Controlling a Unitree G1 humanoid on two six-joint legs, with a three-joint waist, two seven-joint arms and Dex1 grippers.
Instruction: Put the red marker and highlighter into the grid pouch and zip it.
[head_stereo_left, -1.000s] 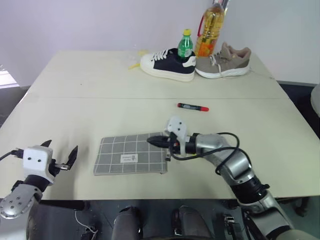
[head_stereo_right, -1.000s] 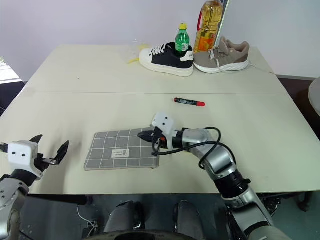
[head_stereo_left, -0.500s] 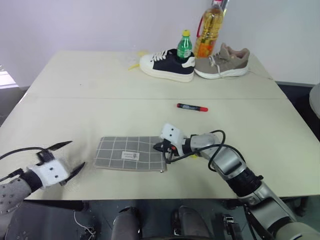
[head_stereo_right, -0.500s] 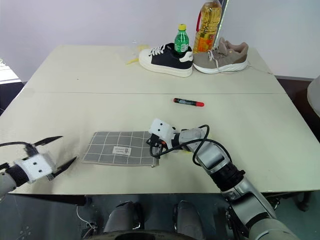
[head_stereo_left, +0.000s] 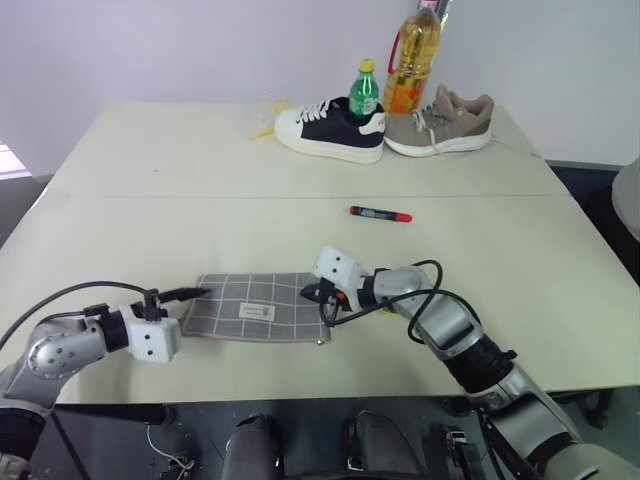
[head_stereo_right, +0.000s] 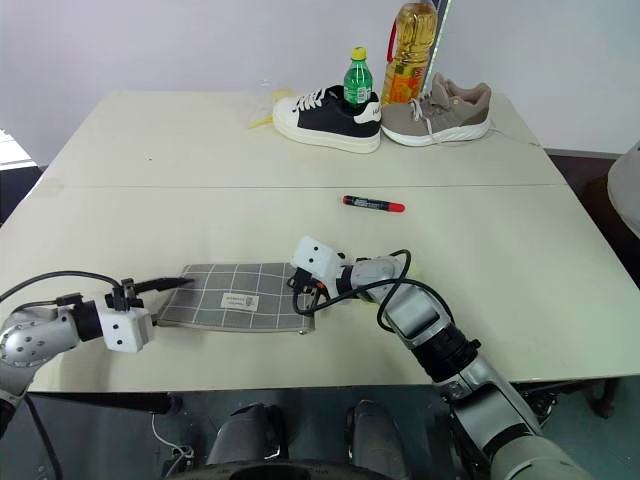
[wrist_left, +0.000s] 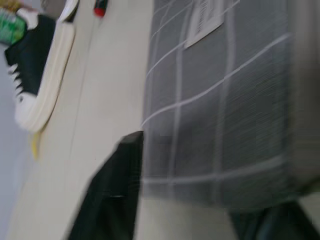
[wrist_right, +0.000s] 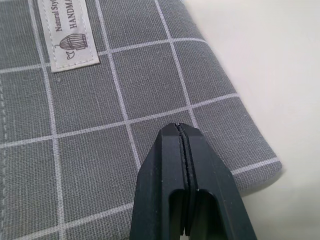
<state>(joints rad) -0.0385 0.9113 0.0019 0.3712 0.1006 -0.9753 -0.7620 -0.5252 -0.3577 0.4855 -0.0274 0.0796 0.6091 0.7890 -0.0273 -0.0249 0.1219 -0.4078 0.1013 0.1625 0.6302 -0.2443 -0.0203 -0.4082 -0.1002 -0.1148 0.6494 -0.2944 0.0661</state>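
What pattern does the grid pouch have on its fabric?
The grid pouch is grey with thin white grid lines; the right wrist view shows it best.

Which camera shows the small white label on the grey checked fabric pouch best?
The right wrist view: the small white label on the grey checked fabric pouch is near enough to show print. The left wrist view shows it blurred; both eye views show a tiny white patch.
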